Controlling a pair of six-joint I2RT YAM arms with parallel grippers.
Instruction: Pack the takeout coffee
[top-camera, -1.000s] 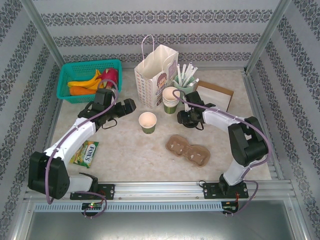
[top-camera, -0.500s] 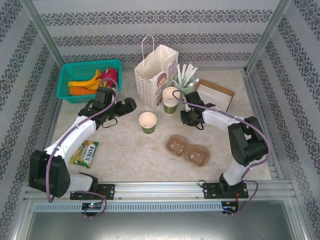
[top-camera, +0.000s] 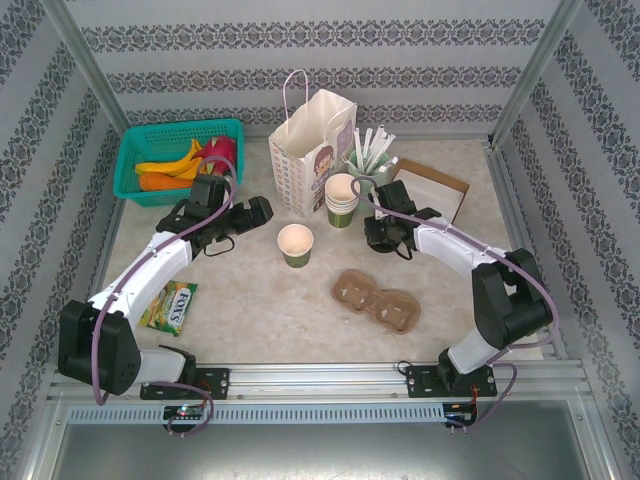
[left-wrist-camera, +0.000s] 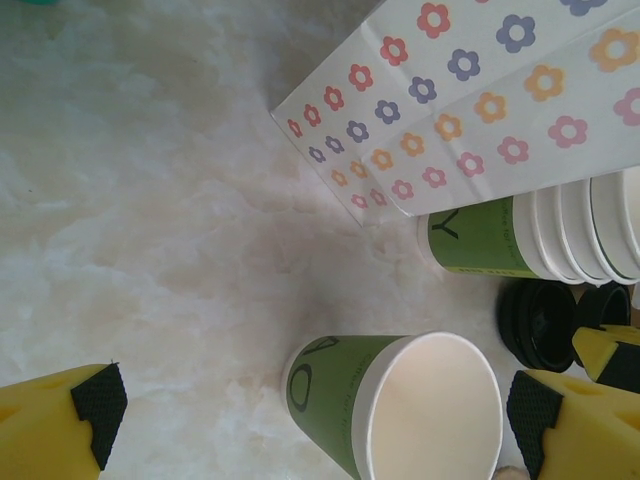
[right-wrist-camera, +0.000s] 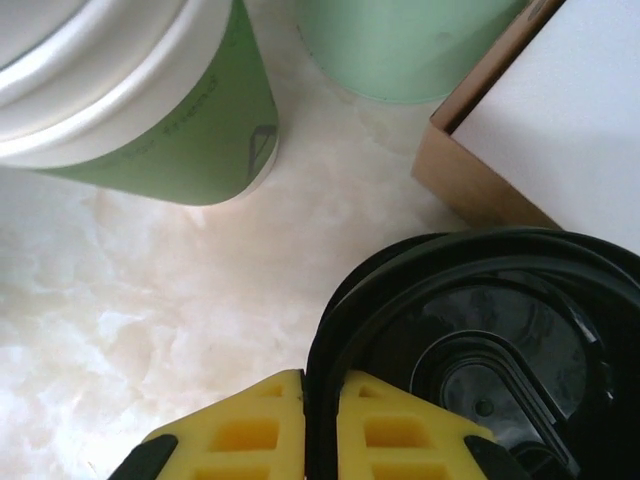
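Right claw (right-wrist-camera: 322, 405) pinches the rim of a black lid (right-wrist-camera: 480, 330), right of the lidless coffee cup (top-camera: 296, 243) at the middle of the surface (top-camera: 250, 300). Left claw (left-wrist-camera: 315, 405) is spread. I should carry the lid level and press it on evenly.

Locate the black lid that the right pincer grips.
The black lid is right of centre in the top view, rim in the right pincer, near the cup stack and the flat box.

Your beige table (top-camera: 250, 300) carries: teal plastic basket (top-camera: 185, 125), flowered white paper bag (top-camera: 305, 165), stacked cream-and-green paper cups (top-camera: 341, 200), one open cup (top-camera: 296, 245), black plastic lids (left-wrist-camera: 540, 320), brown pulp carrier (top-camera: 375, 297), green snack packet (top-camera: 172, 306).
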